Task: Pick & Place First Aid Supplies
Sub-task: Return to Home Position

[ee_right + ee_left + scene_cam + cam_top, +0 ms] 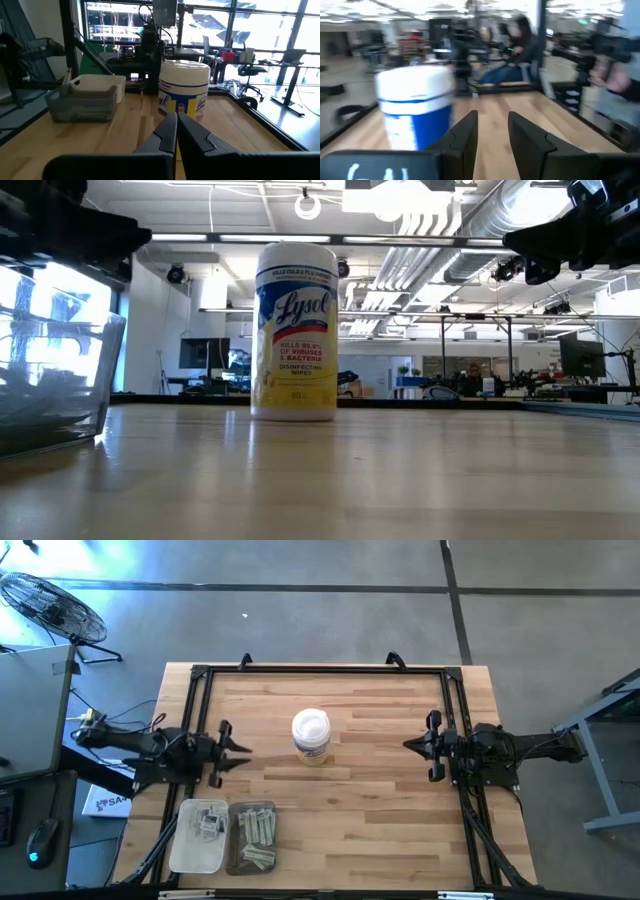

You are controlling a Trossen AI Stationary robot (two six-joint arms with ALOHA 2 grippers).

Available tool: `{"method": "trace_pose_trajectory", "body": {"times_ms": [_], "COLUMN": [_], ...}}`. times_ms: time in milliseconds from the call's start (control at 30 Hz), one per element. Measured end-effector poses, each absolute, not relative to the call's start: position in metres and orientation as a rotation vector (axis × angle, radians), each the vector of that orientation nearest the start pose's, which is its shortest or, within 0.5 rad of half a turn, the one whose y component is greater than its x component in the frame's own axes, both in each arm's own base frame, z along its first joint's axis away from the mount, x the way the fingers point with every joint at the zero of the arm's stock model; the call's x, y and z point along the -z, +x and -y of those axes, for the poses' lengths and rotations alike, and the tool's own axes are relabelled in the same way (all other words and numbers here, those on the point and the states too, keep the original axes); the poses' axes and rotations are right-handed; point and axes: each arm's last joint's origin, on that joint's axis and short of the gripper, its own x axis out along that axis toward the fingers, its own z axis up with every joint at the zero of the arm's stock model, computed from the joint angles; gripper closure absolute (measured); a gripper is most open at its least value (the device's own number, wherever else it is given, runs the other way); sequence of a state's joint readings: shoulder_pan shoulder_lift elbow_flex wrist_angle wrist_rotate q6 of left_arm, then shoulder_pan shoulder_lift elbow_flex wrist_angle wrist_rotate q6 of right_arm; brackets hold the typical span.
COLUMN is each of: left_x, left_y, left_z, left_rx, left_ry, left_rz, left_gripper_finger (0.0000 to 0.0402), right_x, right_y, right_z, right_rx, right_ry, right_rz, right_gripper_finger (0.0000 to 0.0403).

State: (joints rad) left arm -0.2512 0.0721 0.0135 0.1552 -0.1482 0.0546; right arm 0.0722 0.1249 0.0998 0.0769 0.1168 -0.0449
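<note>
The first aid supplies lie in two trays at the table's near left. Square white packets (208, 821) are in a white tray (190, 852), and pale narrow strips (256, 837) are in a clear grey tray (236, 862). My left gripper (245, 749) (493, 131) hovers level at the table's left side, open, with nothing between its fingers. My right gripper (406, 744) (177, 125) hovers level at the right side, shut and holding nothing. Both point toward the table's middle, and neither touches the supplies.
A white-lidded wipes canister (311, 736) (295, 330) stands upright at the table's middle, between the two grippers. A black metal frame (320, 668) runs along the table's edges. Bare wood lies right of the trays. A seated person (520, 55) shows beyond the table.
</note>
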Motion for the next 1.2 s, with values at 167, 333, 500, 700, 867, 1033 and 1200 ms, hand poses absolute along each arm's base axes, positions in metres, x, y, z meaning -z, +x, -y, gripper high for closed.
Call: {"method": "trace_pose_trajectory", "body": {"times_ms": [167,333,500,700,867,1033,1200], "left_x": [-0.176,-0.171,-0.169,-0.168,-0.166,-0.165,-0.163], "left_y": [0.101,0.101,0.101,0.101,0.101,0.101,0.101], "left_z": [0.006,-0.004,-0.008,-0.009,-0.009,-0.009,-0.006], "left_rx": [-0.016,-0.109,-0.168,-0.187,-0.195,-0.195,-0.09], "left_ry": [-0.007,-0.007,0.001,0.022,0.023,0.029,0.026], "left_rz": [0.086,0.037,0.013,0.003,-0.024,-0.04,-0.051], "left_gripper_finger": [0.0296,0.0296,0.0296,0.0296,0.0296,0.0301,0.0343], "right_x": [-0.195,-0.193,-0.174,-0.167,-0.167,-0.167,-0.167], "right_y": [0.101,0.101,0.105,0.105,0.105,0.105,0.105], "right_z": [-0.004,-0.004,-0.005,-0.005,-0.005,-0.005,-0.005], "right_rx": [0.046,0.045,0.031,0.027,0.029,0.03,0.03], "right_ry": [-0.053,0.015,0.039,0.021,0.018,0.018,0.018], "right_rz": [0.048,0.029,0.052,-0.005,-0.012,-0.004,-0.004], "right_gripper_finger": [0.0396,0.0394,0.0395,0.0398,0.0398,0.0398,0.04]}}
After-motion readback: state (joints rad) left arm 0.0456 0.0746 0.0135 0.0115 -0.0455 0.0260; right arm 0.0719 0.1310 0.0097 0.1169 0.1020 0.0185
